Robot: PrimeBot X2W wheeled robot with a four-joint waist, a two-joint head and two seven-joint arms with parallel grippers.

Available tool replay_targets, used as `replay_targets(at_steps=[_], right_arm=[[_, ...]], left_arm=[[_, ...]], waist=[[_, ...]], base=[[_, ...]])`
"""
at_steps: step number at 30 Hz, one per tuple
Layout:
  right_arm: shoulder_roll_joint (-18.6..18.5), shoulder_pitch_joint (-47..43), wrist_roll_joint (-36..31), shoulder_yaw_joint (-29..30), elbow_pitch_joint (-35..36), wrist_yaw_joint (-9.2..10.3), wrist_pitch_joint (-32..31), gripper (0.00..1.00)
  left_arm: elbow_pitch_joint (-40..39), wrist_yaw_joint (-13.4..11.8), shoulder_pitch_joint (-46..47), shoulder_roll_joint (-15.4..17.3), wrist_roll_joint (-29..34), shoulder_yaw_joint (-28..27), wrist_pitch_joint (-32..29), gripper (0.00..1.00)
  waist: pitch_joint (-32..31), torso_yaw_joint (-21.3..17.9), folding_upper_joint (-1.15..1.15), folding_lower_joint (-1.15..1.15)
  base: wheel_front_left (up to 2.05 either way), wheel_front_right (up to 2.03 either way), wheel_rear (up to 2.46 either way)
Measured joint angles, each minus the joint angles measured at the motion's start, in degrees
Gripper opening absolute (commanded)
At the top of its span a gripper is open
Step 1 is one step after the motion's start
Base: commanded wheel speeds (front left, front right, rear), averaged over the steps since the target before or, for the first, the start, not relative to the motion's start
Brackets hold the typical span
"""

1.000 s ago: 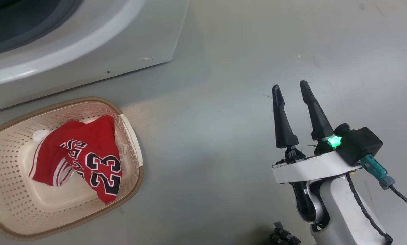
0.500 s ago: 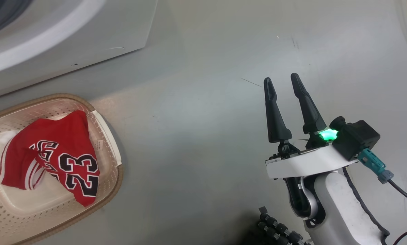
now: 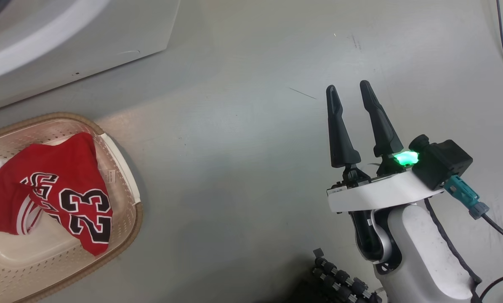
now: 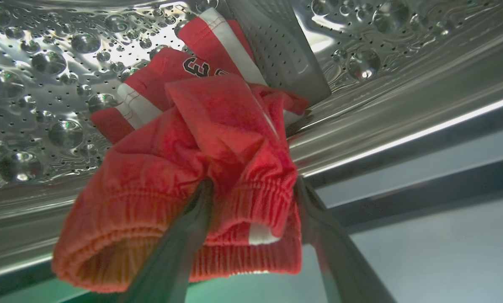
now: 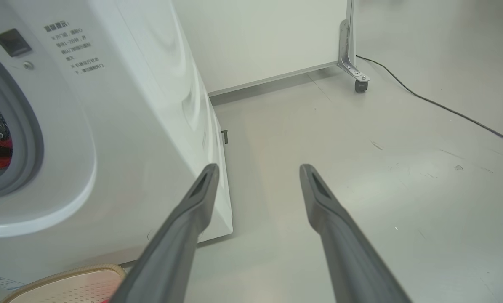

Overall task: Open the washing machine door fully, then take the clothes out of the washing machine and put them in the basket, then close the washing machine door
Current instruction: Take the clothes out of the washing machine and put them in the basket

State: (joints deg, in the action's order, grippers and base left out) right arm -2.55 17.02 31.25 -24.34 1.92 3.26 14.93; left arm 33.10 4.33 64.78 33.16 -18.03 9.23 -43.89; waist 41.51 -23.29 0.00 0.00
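Observation:
Inside the washing machine's steel drum (image 4: 32, 84) lies a heap of red clothes (image 4: 217, 126) with white trim. My left gripper (image 4: 253, 183) is open, its two fingers straddling a bunched red elastic waistband. More of the clothes (image 3: 53, 185), a red garment with the number 23, lie in the cream basket (image 3: 138, 210) on the floor below the white washing machine (image 3: 87, 29). My right gripper (image 3: 348, 87) hangs open over bare floor, right of the basket, holding nothing. In the right wrist view its fingers (image 5: 258, 168) point past the machine's front corner (image 5: 129, 126). The washing machine door is out of view.
Grey floor stretches wide between the basket and my right arm. A black cable (image 5: 445, 109) runs across the floor at the far right. A white panel on a castor (image 5: 360, 86) stands behind the machine. The basket rim (image 5: 66, 273) sits close under the machine's front.
The head camera has swung to the right, so the basket and machine sit further left in the picture. The right gripper stays open. The clothes in the basket have not moved.

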Motion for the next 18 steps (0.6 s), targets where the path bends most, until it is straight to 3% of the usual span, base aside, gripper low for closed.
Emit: replay_targets(at_steps=[1,2,12,18], right_arm=[[0.0,0.26,0.0,-0.01,0.0,0.0,0.0,1.0],[0.0,0.46,0.01,-0.02,0.0,0.0,0.0,1.0],[0.0,1.51,0.42,-0.02,-0.2,0.01,0.0,1.0],[-0.01,1.51,0.2,0.25,-0.52,0.42,0.0,1.0]], left_arm=[[0.01,0.02,0.13,0.0,0.0,0.12,-0.21,0.37],[-0.08,0.08,0.19,0.0,0.0,0.25,-0.23,0.0],[0.52,0.08,0.91,-0.13,-0.21,-0.71,2.32,0.0],[0.54,0.08,0.91,-2.23,-1.49,-1.52,6.38,0.0]], waist=[[0.04,0.0,0.0,0.0],[0.07,0.0,0.0,0.0],[0.14,0.16,0.0,0.0],[-0.72,0.94,0.0,0.0]], base=[[0.0,0.0,0.0],[0.0,0.0,0.0],[0.0,0.0,0.0],[0.0,0.0,0.0]])
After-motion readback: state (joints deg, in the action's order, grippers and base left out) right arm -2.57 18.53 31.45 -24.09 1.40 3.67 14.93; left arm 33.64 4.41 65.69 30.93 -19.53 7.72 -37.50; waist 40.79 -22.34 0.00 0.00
